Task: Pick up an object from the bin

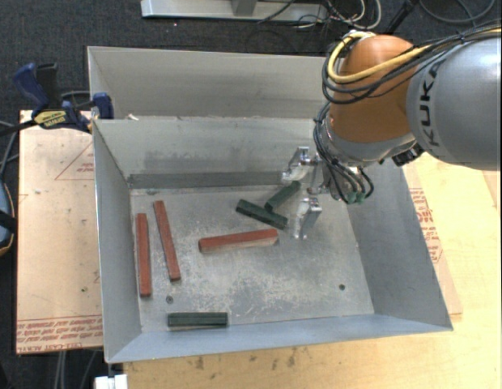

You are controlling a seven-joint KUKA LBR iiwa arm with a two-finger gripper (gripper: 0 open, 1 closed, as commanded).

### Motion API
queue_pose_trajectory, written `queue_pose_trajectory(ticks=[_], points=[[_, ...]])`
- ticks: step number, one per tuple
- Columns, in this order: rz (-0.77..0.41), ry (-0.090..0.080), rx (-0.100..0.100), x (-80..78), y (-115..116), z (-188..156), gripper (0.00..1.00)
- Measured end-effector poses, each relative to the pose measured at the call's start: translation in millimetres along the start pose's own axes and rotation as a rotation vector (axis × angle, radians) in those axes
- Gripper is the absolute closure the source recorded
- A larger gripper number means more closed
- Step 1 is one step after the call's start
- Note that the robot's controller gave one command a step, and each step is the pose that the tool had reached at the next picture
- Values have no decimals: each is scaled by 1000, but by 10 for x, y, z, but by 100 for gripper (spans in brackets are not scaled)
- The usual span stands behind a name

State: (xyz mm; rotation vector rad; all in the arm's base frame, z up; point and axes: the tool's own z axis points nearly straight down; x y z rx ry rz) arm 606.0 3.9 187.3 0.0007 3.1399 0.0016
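My gripper (pixel 303 193) hangs low over the back right of the bin floor, its two metal fingers (pixel 307 215) spread wide apart and open. Two dark green bars lie just left of it. One green bar (pixel 281 195) is tilted, and its right end reaches into the gap between the fingers without being clamped. The other green bar (pixel 259 212) lies flat beneath it, crossing its lower end. A red-brown bar (pixel 238 241) lies on the floor just in front of them, to the lower left of the gripper.
Two more red-brown bars (pixel 166 240) (pixel 143 254) lie side by side at the left of the floor. A third dark green bar (pixel 197 320) rests near the front wall. The arm's orange cover and cables hang above the gripper.
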Motion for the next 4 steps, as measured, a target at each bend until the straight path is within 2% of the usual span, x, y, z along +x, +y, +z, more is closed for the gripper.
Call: queue_pose_trajectory(ticks=[1,2,3,4], points=[[0,0,0,0,0,0,0],[-143,-15,-2,-4,37,1047,100],[-143,-16,-2,-6,36,1047,100],[-541,-1,0,-118,71,-206,100]])
